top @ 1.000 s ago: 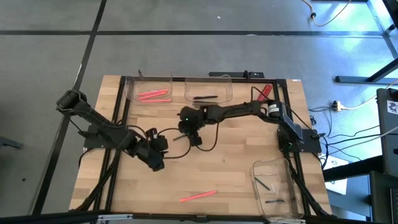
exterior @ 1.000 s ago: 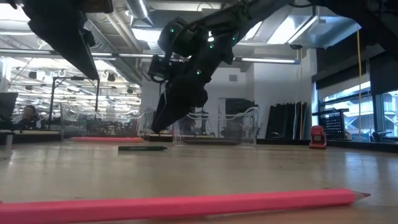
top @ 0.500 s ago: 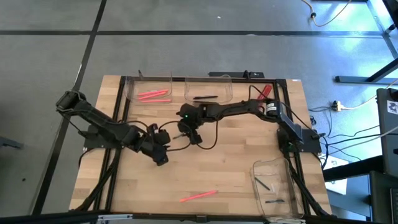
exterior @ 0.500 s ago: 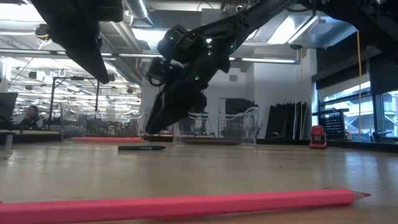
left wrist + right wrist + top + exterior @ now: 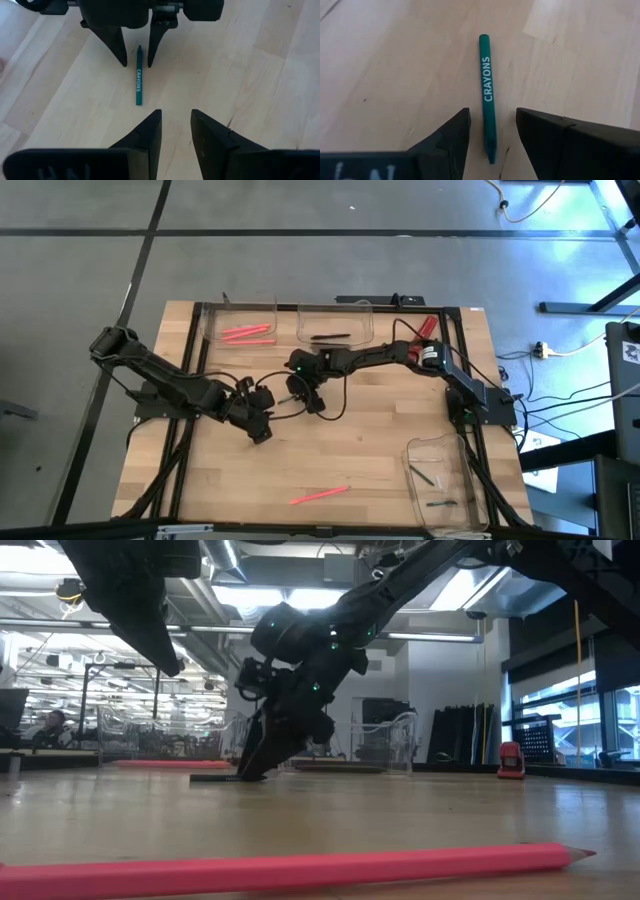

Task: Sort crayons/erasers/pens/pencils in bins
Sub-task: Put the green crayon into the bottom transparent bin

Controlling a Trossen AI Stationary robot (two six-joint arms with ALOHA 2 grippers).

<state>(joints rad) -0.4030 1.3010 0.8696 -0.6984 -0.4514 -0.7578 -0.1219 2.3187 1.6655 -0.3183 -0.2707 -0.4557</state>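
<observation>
The right gripper (image 5: 490, 132) is down at the middle of the worktop (image 5: 380, 450), its fingers (image 5: 447, 137) part open on either side of a dark green crayon (image 5: 487, 90) printed CRAYONS, not closed on it. The left gripper (image 5: 175, 131) hovers just beside, pointing at the same crayon, its fingers parted with a modest gap and holding nothing

The crayon lies flat on the wood, well apart from the three clear bins (image 5: 335, 320): two at the far edge, one with thin pink-red sticks (image 5: 247, 333), the next with a black pen (image 5: 330, 337), and a third (image 5: 440, 470) at the near right corner with short dark sticks. Another pink-red stick (image 5: 320, 495) lies near the front edge

I judge the crayon light, stiff and waxy, so fairly slippery and liable to snap under a hard squeeze; round, it may roll. The best hold looks to be across its middle, over the lettering

The surface is pale jointed wood planks, smooth and level. Beyond it stands a large open workshop with ceiling lights, and a person sits far off to one side
</observation>
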